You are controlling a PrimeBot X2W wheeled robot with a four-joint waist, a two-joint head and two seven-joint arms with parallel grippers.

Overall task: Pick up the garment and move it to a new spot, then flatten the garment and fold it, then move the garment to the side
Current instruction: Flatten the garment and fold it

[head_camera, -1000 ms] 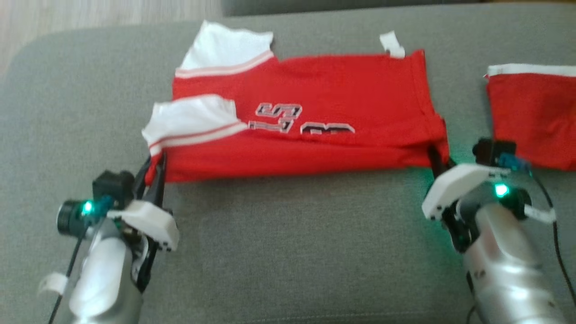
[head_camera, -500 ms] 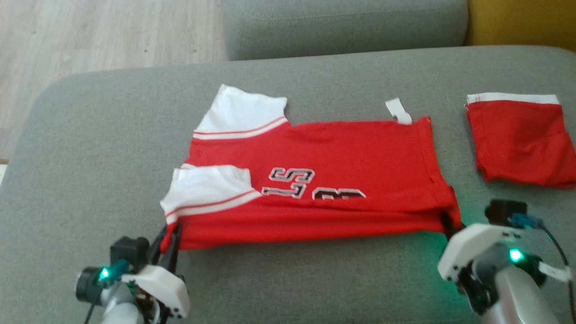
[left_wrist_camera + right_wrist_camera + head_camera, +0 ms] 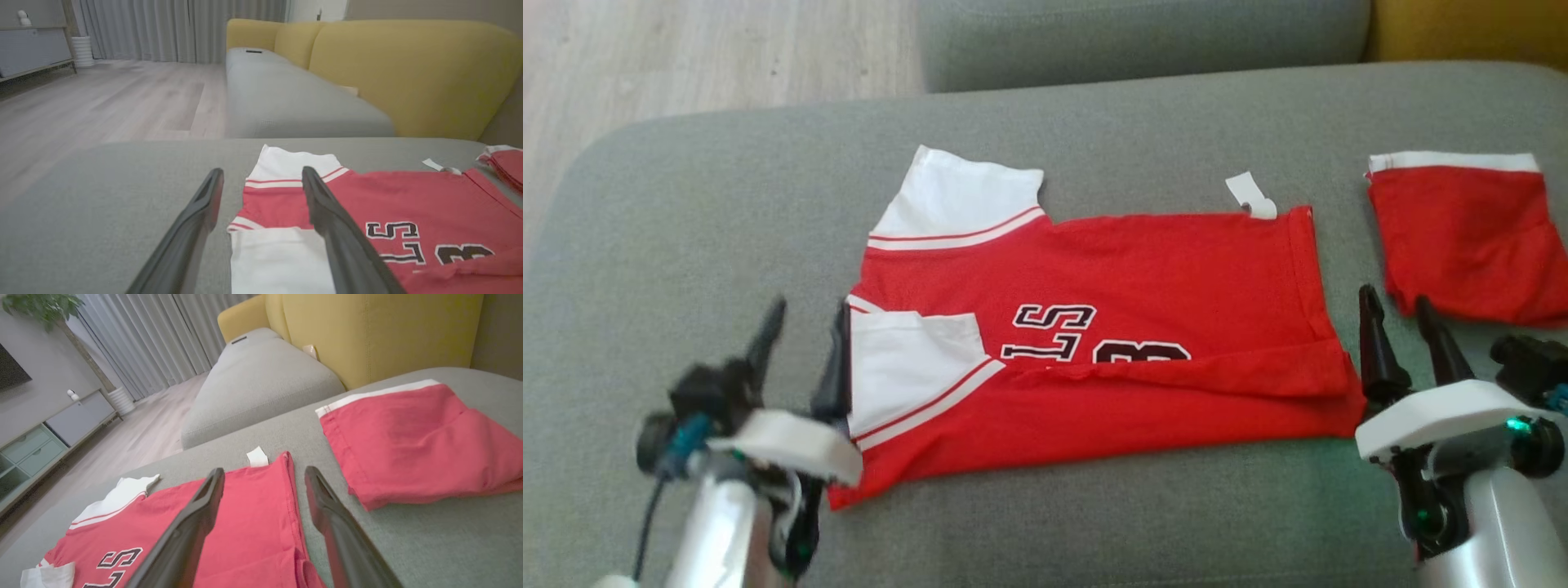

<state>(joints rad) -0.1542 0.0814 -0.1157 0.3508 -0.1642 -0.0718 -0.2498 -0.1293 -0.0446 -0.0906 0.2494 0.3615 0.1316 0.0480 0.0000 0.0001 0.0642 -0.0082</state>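
Garment (image 3: 1160,269) flat between left hand (image 3: 810,306), right hand (image 3: 1392,296).

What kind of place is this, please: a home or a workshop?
Most likely a home living room: a grey sofa with yellow back cushions, a wooden floor with long curtains, and a low cabinet.

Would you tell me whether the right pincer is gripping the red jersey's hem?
No, the right pincer stands open, its fingers wide apart, and the red jersey lies loose on the grey cushion.
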